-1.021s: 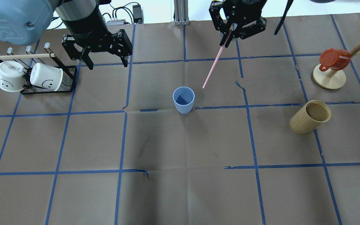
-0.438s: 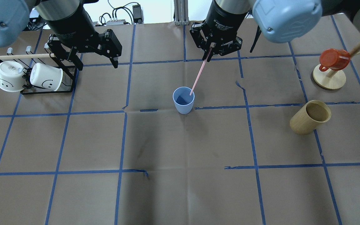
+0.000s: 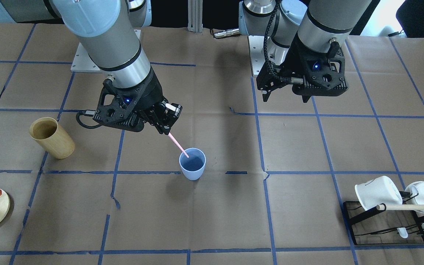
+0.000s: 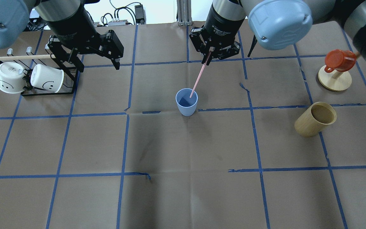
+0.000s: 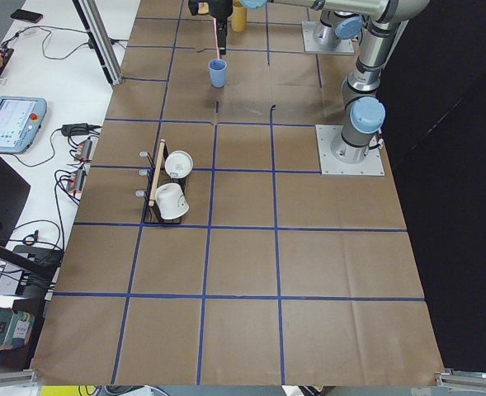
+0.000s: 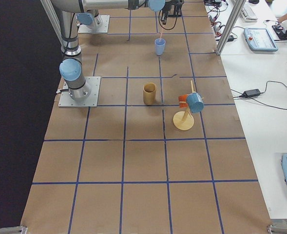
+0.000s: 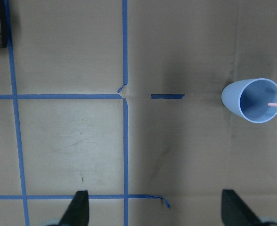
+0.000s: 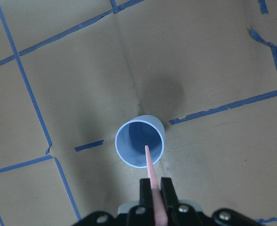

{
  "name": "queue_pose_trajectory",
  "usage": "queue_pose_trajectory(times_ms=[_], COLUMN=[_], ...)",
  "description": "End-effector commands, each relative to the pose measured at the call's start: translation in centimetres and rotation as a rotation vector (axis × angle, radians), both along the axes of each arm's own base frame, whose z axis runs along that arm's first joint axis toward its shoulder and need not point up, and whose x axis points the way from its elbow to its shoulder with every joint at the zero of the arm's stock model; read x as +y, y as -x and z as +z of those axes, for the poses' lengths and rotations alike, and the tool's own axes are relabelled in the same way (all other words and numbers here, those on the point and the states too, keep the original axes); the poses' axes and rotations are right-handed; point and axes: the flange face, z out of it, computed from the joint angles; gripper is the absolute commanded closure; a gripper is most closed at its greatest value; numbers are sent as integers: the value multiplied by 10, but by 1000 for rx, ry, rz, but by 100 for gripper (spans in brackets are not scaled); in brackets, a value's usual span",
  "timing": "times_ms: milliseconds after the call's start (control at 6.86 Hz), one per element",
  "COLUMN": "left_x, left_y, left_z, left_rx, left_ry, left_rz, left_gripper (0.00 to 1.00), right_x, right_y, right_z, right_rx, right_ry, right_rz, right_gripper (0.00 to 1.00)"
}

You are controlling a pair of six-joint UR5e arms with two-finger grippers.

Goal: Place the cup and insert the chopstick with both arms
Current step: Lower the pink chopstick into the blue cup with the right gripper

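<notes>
The light-blue cup (image 4: 186, 101) stands upright at the table's middle; it also shows in the front view (image 3: 192, 163) and both wrist views (image 7: 252, 100) (image 8: 139, 141). My right gripper (image 4: 209, 56) is shut on the upper end of the pale-pink chopstick (image 4: 199, 78), behind the cup and above it. The stick slants down, and its tip lies over the cup's mouth (image 8: 146, 149), just inside the rim in the front view (image 3: 187, 155). My left gripper (image 4: 99, 65) is open and empty, well to the cup's left, near the mug rack.
A black wire rack (image 4: 70, 79) with a beige rod and two white mugs stands at the far left. A wooden cup (image 4: 315, 119) stands upright at the right. A red mug (image 4: 338, 60) hangs on a wooden tree behind it.
My right gripper has moved left and lowered with the chopstick. The stick's tip went from right of the cup to over its mouth. My left gripper shifted slightly left.
</notes>
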Motion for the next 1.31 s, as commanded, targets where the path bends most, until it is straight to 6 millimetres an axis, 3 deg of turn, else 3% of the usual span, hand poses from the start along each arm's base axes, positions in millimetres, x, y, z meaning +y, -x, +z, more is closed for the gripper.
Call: queue_pose_trajectory(times_ms=[0,292,729,875,1021,1167], left_x=[7,7,8,7,11,13], left_y=[-2,-3,-5,-7,-7,-7], left_z=[3,5,8,9,12,13], left_rx=[-4,-3,4,4,2,1], left_ry=[-18,-12,-9,-4,-1,0], left_rz=[5,8,16,19,19,19], left_gripper=[0,0,0,0,0,0], right_x=[1,-2,-12,-11,-13,-14], right_y=[-3,-3,-8,-13,-14,-15], right_z=[-28,-50,-59,-61,-59,-58], right_rx=[2,-15,-28,-30,-35,-57], right_ry=[-36,39,68,63,62,57], right_rz=[-38,-54,-83,-95,-109,-106], right_gripper=[91,83,67,45,1,0])
